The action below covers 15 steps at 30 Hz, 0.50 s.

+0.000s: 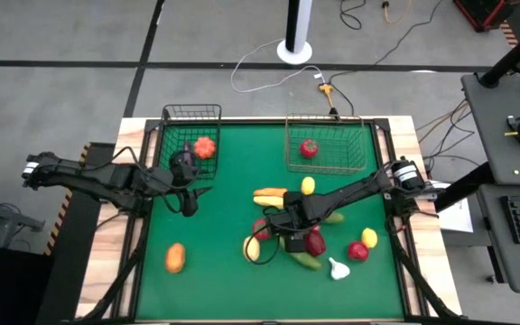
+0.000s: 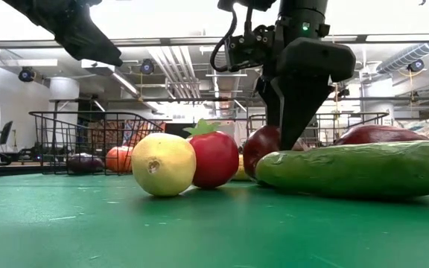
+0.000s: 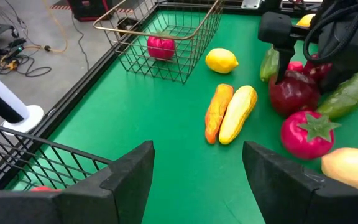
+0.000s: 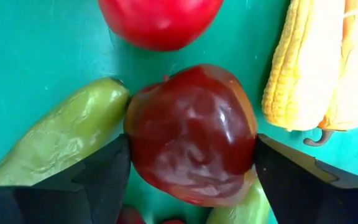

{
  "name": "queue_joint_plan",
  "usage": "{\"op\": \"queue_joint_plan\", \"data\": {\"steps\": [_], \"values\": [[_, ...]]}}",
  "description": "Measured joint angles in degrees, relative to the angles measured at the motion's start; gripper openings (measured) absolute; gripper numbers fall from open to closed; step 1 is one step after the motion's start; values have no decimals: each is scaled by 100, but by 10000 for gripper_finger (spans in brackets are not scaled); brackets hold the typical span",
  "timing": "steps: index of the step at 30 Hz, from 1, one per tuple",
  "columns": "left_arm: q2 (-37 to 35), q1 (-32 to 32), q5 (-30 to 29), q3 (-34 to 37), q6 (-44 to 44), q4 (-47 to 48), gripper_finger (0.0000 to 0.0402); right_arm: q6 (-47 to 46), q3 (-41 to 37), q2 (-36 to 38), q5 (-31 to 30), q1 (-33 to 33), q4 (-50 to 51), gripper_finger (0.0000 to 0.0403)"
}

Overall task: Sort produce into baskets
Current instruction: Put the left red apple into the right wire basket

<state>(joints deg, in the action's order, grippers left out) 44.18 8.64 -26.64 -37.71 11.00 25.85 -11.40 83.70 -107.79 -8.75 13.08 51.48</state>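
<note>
Produce lies clustered mid-table. My right gripper (image 1: 289,233) reaches steeply down into it, with a finger on each side of a dark red apple (image 4: 191,134). Around the apple lie a red tomato (image 2: 216,158), a yellow lemon-like fruit (image 2: 163,164), a green cucumber (image 2: 360,170), and a corn cob (image 4: 303,62) beside a carrot. My left gripper (image 3: 197,174) hovers open with nothing between its fingers, near the dark wire basket (image 1: 190,122), which holds an orange fruit (image 1: 205,146). The brownish basket (image 1: 329,135) holds a red fruit (image 1: 309,147). My right gripper pinches the dark red apple between its two fingers, one on each of two opposite sides (image 4: 135,146), about at its widest. The fingers (image 2: 293,112) come from above, pointing steeply down. The apple lies on its side on the green mat, touching a green vegetable (image 4: 61,149).
More produce is scattered about: a lemon (image 1: 307,185), a yellow fruit (image 1: 369,237), a red one (image 1: 357,252), white garlic (image 1: 338,268), another dark red fruit (image 1: 315,243) and an orange fruit (image 1: 176,257) near the left. Bare green mat (image 1: 215,289) lies along the near edge.
</note>
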Motion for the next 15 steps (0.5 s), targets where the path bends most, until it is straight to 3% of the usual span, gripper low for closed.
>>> {"op": "queue_joint_plan", "data": {"steps": [7,15], "values": [[0,0,1,0,0,-26,229,-70,100,59,-4,-13,22,295],[0,0,1,0,4,-24,229,-70,840,303,-9,-238,453,296]]}}
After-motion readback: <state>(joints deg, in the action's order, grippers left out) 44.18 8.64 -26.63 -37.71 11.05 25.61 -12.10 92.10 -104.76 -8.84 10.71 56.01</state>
